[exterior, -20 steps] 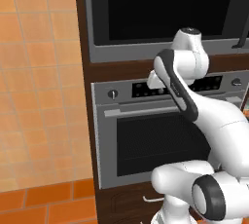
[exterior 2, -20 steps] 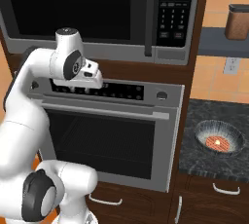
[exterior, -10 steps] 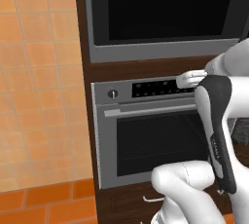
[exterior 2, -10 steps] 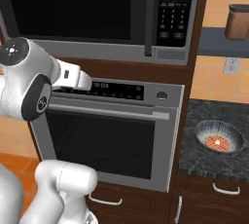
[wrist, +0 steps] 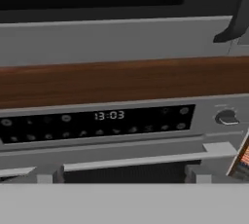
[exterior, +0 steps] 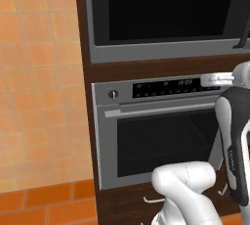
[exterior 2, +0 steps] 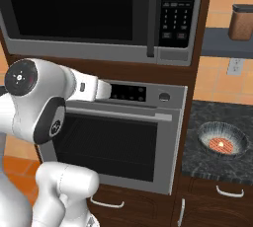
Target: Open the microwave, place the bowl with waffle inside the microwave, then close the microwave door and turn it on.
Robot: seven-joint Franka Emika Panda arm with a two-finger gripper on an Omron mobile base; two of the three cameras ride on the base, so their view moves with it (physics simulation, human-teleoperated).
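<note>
With the microwave door (exterior 2: 79,11) shut, the robot is facing its first step; its gripper's state cannot be told, and next is reaching for the handle (exterior 2: 151,16).

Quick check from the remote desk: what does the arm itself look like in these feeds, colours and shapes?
The arm is glossy white with rounded, bulbous segments and dark grey joint bands. One round joint cap carries a small ring of marks with white dots. A dark strip with pale lettering runs along a link in the left base view. No loose cables show.

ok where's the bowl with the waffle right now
In the right base view, the round dark bowl with the orange waffle sits on the dark speckled counter, right of the silver oven and below the wall outlet.
</note>
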